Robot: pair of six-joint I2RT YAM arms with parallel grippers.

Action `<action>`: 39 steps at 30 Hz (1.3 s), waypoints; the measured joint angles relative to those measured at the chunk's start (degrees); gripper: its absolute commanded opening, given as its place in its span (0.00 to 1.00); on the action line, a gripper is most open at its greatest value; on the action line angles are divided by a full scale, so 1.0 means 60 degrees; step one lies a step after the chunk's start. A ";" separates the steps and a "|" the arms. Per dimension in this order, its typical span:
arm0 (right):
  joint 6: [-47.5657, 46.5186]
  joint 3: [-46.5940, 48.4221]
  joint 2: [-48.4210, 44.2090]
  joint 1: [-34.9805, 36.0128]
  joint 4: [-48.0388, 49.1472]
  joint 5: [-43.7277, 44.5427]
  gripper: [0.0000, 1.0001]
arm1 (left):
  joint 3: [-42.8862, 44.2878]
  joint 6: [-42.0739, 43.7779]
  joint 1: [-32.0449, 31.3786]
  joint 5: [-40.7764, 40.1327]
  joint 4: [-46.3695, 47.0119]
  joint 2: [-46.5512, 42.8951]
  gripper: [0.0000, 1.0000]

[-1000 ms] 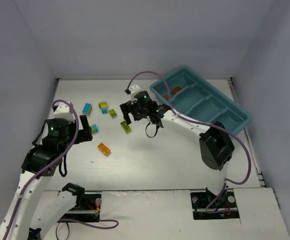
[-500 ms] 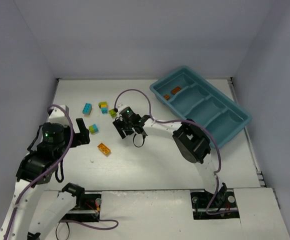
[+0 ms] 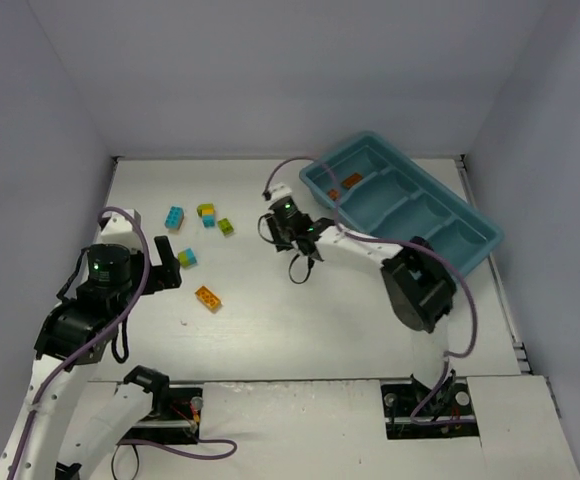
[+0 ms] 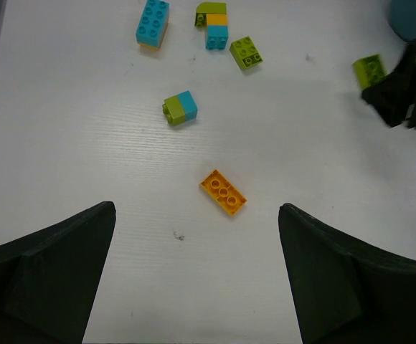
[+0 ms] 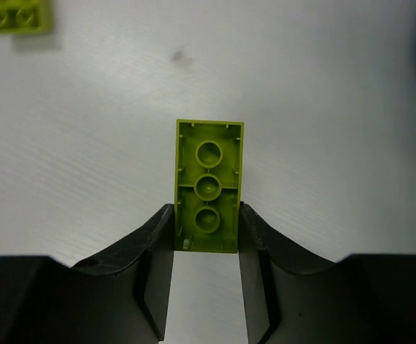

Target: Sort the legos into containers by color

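My right gripper (image 5: 206, 215) is shut on a lime green lego (image 5: 209, 185), hollow underside facing the camera, held above the table. In the top view this gripper (image 3: 282, 226) hangs left of the teal containers tray (image 3: 410, 215). The left wrist view shows the same held lego (image 4: 369, 70). My left gripper (image 4: 197, 215) is open and holds nothing, with a yellow-orange lego (image 4: 223, 192) just ahead of it. Further on lie a lime-cyan lego (image 4: 179, 107), a cyan one (image 4: 153, 21), a lime-yellow-cyan stack (image 4: 214, 23) and a small lime one (image 4: 245, 51).
A brown-orange brick (image 3: 351, 181) lies in the tray's far compartment, with another (image 3: 333, 193) beside it. Purple cables loop over both arms. Grey walls close the table at the back and both sides.
The right gripper has shut on the lime green lego, lifted it off the table and carried it right, toward the tray. The left arm has hardly moved.
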 measured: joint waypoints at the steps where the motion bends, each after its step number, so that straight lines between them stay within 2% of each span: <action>1: 0.0095 -0.0284 -0.0481 -0.0273 0.0004 0.0120 0.00 | 0.0000 0.0000 0.0000 0.0022 0.0011 0.0044 0.89; 6: 0.0346 -0.1122 -0.2983 -0.2310 0.0168 0.0871 0.01 | 0.0000 -0.0073 0.0000 0.0211 0.0175 0.0299 0.89; 9: 0.0499 -0.1275 -0.3792 -0.3570 0.0299 0.1180 0.01 | -0.0004 -0.0160 0.0000 0.0324 0.0277 0.0444 0.89; 12: 0.0674 -0.1351 -0.3909 -0.4532 0.0310 0.1235 0.02 | -0.0007 -0.0197 0.0000 0.0375 0.0361 0.0510 0.89; 16: 0.0827 -0.1344 -0.3293 -0.5278 0.0233 0.1027 0.04 | -0.0015 -0.0208 0.0000 0.0375 0.0390 0.0517 0.89; 19: 0.0907 -0.1111 -0.2481 -0.5610 0.0168 0.0852 0.06 | -0.0015 -0.0208 0.0000 0.0368 0.0393 0.0503 0.89; 25: 0.0914 -0.0302 -0.1162 -0.5850 0.0055 0.0477 0.26 | -0.0015 -0.0208 0.0000 0.0317 0.0379 0.0386 0.89; 28: 0.0892 0.0044 -0.0954 -0.5880 0.0062 0.0266 0.41 | -0.0015 -0.0208 0.0000 0.0226 0.0350 0.0299 0.89; 29: 0.0885 0.0131 -0.0951 -0.5880 0.0055 0.0178 0.51 | -0.0015 -0.0208 0.0000 0.0197 0.0350 0.0266 0.89; 30: 0.0896 0.0208 -0.0951 -0.5880 0.0062 0.0109 0.54 | -0.0015 -0.0211 0.0000 0.0175 0.0350 0.0244 0.89; 34: 0.0718 0.0375 -0.0962 -0.5839 0.0135 -0.0204 0.59 | -0.0015 -0.0211 0.0000 0.0127 0.0350 0.0237 0.89; 39: 0.0346 0.0368 -0.1053 -0.5373 0.0131 -0.0328 0.59 | -0.0018 -0.0229 0.0000 0.0113 0.0350 0.0324 0.89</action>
